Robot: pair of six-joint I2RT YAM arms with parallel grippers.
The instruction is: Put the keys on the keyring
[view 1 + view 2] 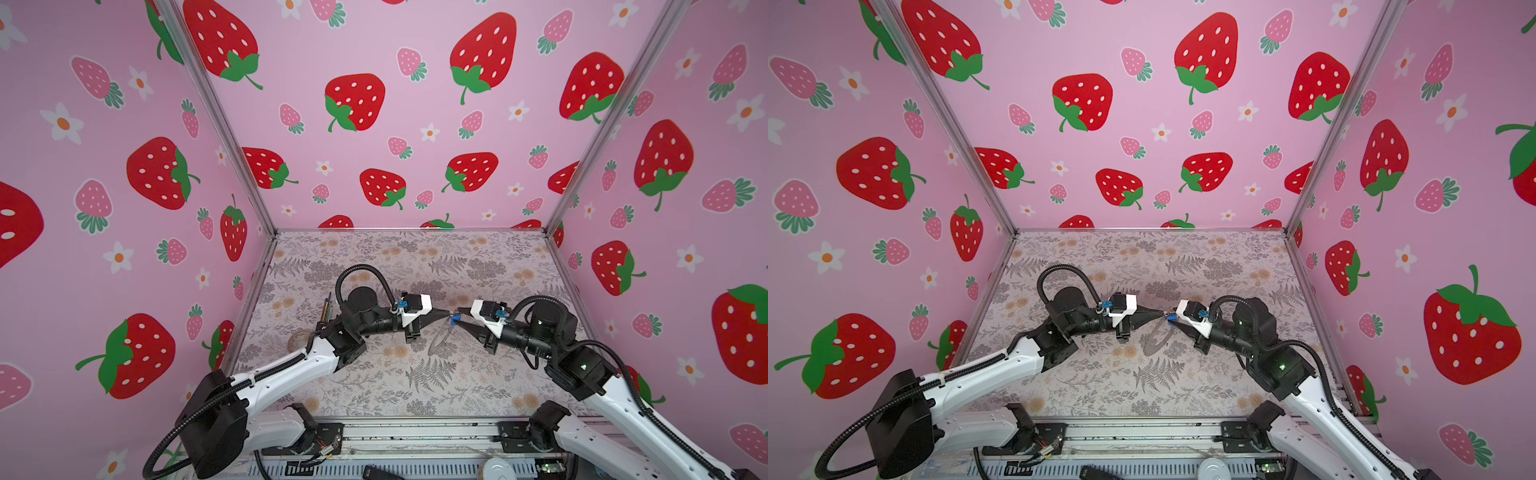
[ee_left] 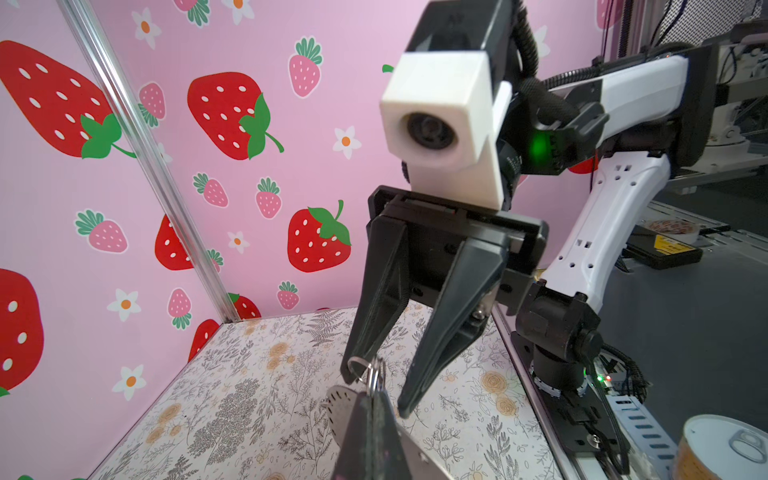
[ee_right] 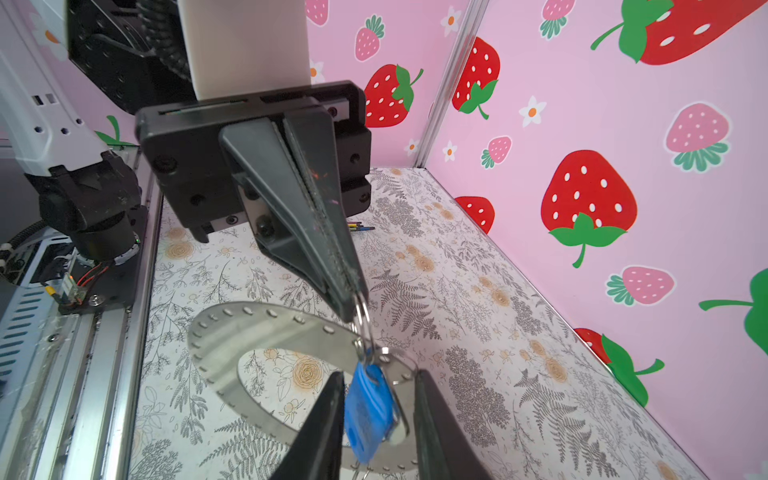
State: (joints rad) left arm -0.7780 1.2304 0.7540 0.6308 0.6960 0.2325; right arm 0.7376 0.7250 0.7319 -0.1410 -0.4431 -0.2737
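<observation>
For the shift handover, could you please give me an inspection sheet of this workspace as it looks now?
Surface: floral table, its sheet lying flat.
Job's things: ring hangs tilted from a silver loop; blue tag dangles below the loop.
Clutter: pencils and tape roll near the table's left edge in a top view; can off the table.
Hands: left hand shut on the loop; right hand open, fingers either side of the tag.
Cables: black hose arches over each wrist, apart from the ring.
Surroundings: strawberry walls, metal posts.
</observation>
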